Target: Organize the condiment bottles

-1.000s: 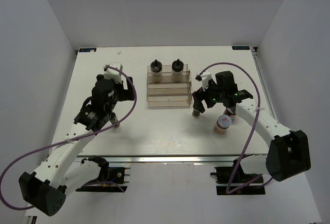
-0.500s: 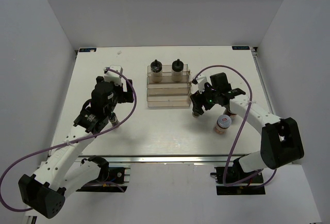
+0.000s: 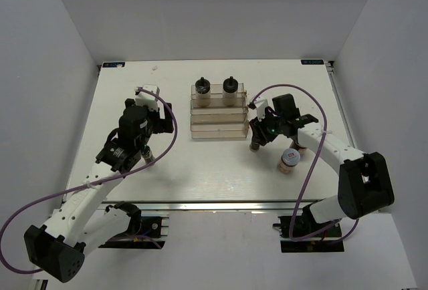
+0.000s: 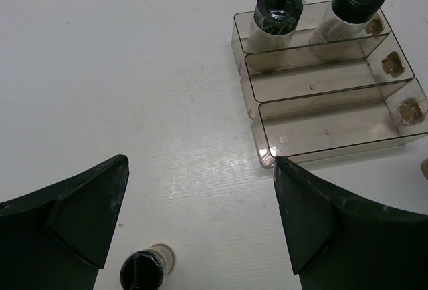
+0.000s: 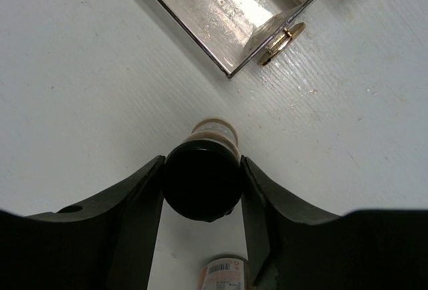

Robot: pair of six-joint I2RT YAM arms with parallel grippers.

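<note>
Six bottles are showing. Two pale knob-top bottles (image 4: 274, 19) (image 4: 351, 9) are standing on the back step of the single rack (image 4: 321, 133), and two brownish jars are sitting to the right of the rack. The right gripper (image 5: 202, 163) is clamping a black-capped bottle (image 5: 202, 186) just right of the rack's front corner, and its elbow is drawn nearer than a second ago. The left gripper (image 4: 199, 163) is gaping wide and empty above another dark bottle (image 4: 142, 273), left of the rack.

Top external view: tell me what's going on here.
The right gripper has its fingers closed on a dark black-capped jar beside the clear stepped plastic rack. The left gripper hangs open over another dark black-capped jar. Two pale jars with black knob tops stand on the rack's rear step; a brownish jar with a red-marked lid stands nearby.
</note>
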